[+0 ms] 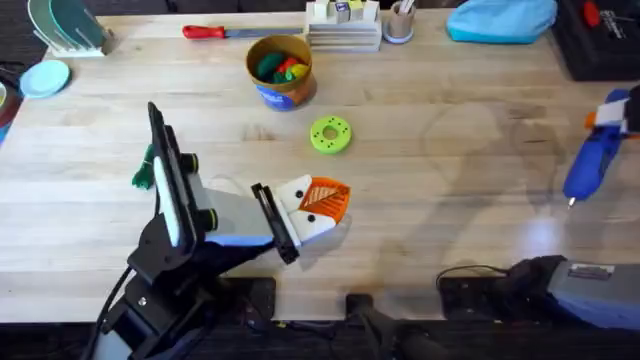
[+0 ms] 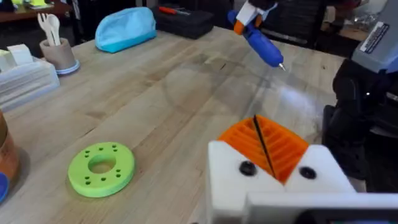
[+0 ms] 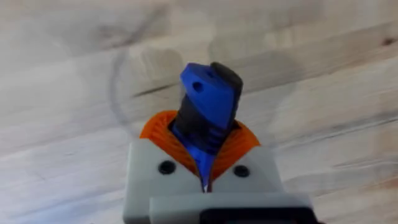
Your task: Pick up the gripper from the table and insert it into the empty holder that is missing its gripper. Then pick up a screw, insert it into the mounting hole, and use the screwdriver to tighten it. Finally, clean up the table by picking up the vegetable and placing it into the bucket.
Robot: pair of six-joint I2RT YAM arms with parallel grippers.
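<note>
1. Pale wood tabletop [image 1: 450, 200], carrying all the rest; both arms low over it, well apart.
2. Round yellow-tan bucket [image 1: 285, 92] with a blue label band, at the far middle of the tabletop, already holding green, red and yellow pieces. Well away from both tools.
3. Thick blue pen-shaped electric screwdriver [image 1: 588, 160], clamped in the right tool [image 1: 607, 116] at the right edge, lifted off the wood, tip slanting down and toward the middle. Seen from the right wrist as a blue body [image 3: 208, 102] pinched between orange ribbed pads, right tool [image 3: 202, 140] clenched on its upper barrel. Probably stiff, smooth and fairly heavy for its size; best gripped across the barrel, square to the pads, to stop it twisting under torque.
4. Left tool [image 1: 325, 203], white block with orange ribbed pads, near the middle of the tabletop. Pads pressed together [image 2: 264, 146] on a thin dark line; whether on a screw, cannot tell. Screwdriver [image 2: 261, 43] far beyond it, tip aimed its way.
5. Flat bright-green plastic ring [image 1: 330, 134] with small holes, lying between bucket and left tool, touching neither.
6. Small green scrap [image 1: 143, 172] beside the left arm, half hidden; possibly the vegetable, likely light and soft.
</note>
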